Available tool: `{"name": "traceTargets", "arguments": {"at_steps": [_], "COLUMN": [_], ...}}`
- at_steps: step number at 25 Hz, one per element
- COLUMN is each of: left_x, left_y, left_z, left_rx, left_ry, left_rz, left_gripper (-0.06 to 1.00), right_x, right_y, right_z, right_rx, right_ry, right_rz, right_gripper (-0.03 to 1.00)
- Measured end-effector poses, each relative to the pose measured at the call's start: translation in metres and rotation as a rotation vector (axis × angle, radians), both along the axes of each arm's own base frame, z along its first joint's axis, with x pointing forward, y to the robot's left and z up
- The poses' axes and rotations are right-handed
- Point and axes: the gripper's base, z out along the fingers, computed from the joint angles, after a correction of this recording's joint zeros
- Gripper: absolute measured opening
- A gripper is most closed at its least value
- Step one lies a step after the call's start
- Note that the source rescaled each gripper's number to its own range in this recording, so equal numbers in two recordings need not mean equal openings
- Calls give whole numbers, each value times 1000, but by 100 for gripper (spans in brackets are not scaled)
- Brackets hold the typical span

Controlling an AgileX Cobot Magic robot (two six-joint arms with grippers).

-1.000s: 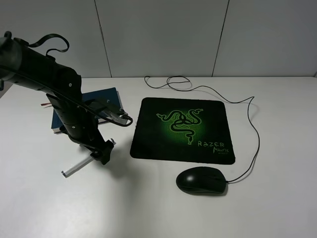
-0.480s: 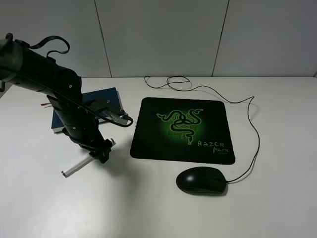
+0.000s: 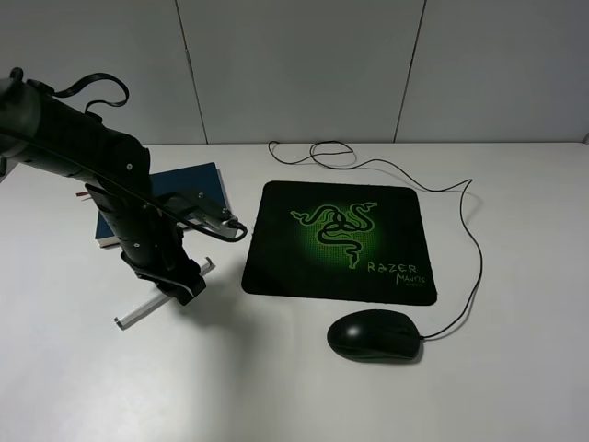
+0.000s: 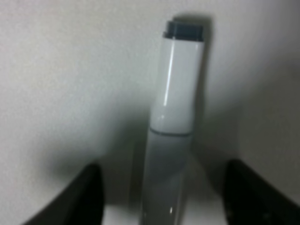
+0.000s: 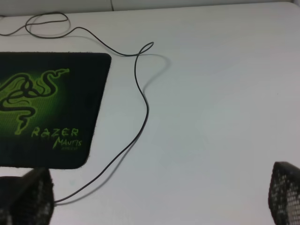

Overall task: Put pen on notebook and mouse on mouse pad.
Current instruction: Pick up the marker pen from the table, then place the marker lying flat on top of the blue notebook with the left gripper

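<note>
The white pen (image 3: 138, 313) lies slanted on the table in front of the notebook (image 3: 198, 180), a dark blue book partly hidden by my left arm. My left gripper (image 3: 180, 287) is low over the pen's middle. In the left wrist view the pen (image 4: 176, 108) runs between the two dark fingers (image 4: 75, 197), which stand wide apart, so the gripper (image 4: 166, 208) is open. The black mouse (image 3: 375, 334) rests on the table just in front of the mouse pad (image 3: 304, 267), with its cable (image 3: 474, 239) looping behind. My right gripper (image 5: 157, 201) is open above bare table.
The mouse cable (image 5: 143, 103) curves past the right edge of the mouse pad (image 5: 93, 84) and coils near the back wall (image 3: 317, 152). White table surrounds everything; the right arm is outside the exterior high view.
My left arm has stayed nearly in place over the pen. The pen, mouse and notebook have stayed where they were.
</note>
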Motion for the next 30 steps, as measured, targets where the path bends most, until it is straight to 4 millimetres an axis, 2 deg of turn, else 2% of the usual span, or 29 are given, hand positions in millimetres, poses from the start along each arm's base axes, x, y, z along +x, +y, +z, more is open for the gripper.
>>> {"name": "traceTargets", "arguments": {"at_steps": [4,5,17,30], "left_x": [0,0,0,7], "left_y": [0,0,0,-2], "left_z": [0,0,2,51], "left_rx": [-4,-4,-5,22], "left_ry": [2,1,-1,7], "left_rz": [5,5,5,-10], "left_gripper": [4,0,1,1], "right_x": [0,0,0,0], "right_y": [0,0,0,0], "right_z": [0,0,0,0], "right_rx": [0,0,0,0], "right_ry": [0,0,0,0], "right_rz": [0,0,0,0], "right_gripper": [100,100,100,100]}}
